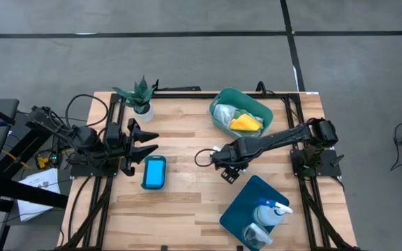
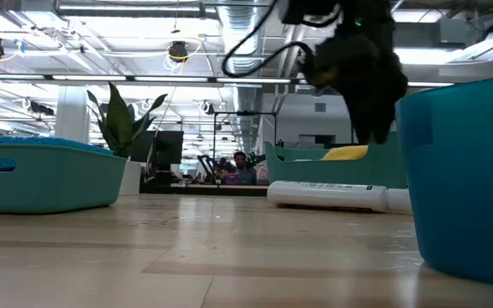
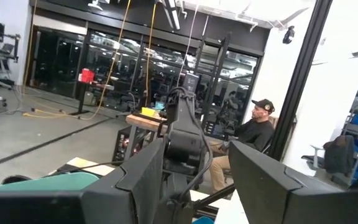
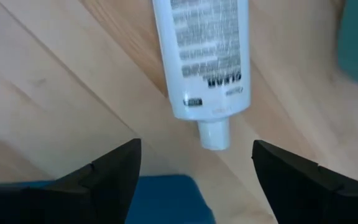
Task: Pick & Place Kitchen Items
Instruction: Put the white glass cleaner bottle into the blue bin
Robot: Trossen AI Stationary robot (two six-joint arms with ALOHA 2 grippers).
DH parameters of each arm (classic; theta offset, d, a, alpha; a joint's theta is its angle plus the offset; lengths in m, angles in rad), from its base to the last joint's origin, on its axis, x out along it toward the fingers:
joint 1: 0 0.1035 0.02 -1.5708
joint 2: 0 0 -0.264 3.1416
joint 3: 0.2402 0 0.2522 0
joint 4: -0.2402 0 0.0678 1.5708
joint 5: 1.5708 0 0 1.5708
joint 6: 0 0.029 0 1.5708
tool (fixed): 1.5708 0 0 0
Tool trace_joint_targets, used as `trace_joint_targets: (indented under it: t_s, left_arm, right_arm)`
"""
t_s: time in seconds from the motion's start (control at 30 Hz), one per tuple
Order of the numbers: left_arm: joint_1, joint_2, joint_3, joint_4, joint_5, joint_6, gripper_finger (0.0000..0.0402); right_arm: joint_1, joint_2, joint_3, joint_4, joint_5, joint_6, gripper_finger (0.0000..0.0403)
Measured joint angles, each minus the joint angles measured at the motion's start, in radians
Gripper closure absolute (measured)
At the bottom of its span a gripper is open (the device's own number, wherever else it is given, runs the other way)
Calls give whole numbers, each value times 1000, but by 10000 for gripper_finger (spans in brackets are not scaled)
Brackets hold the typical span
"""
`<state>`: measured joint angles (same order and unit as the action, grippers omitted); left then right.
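A small white bottle lies on its side on the wooden table, its cap toward my right gripper. It also shows in the low view. My right gripper is open above it at mid-table, one finger on either side of the cap end, touching nothing. In the high view the gripper hides the bottle. My left gripper is open and empty at the table's left, just beyond a blue rectangular sponge. White and yellow cloths lie in the teal tub.
A potted plant stands at the far left. A dark-blue tray at the near right carries a pale-blue spray bottle and a crinkled silver cup. A person sits beyond the table.
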<state>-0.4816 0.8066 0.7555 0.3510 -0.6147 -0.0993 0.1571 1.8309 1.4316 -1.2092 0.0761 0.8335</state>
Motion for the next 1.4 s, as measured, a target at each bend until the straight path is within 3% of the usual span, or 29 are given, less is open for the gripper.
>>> trace_joint_targets:
  t_s: [0.3, 0.53, 1.2, 1.4]
  left_arm:
    - [0, 0, 0, -6, 6, -14, 220]
    - [0, 0, 0, -6, 9, -14, 220]
    - [0, 0, 1, 13, 4, -31, 220]
    - [-1, 0, 1, 13, 4, -34, 220]
  right_arm:
    - [2, -151, -224, 173, 11, 47, 107]
    - [-10, -171, -368, 266, -25, 24, 107]
    - [6, -41, -377, 389, -40, -59, 108]
    - [6, -42, -377, 399, -38, -66, 131]
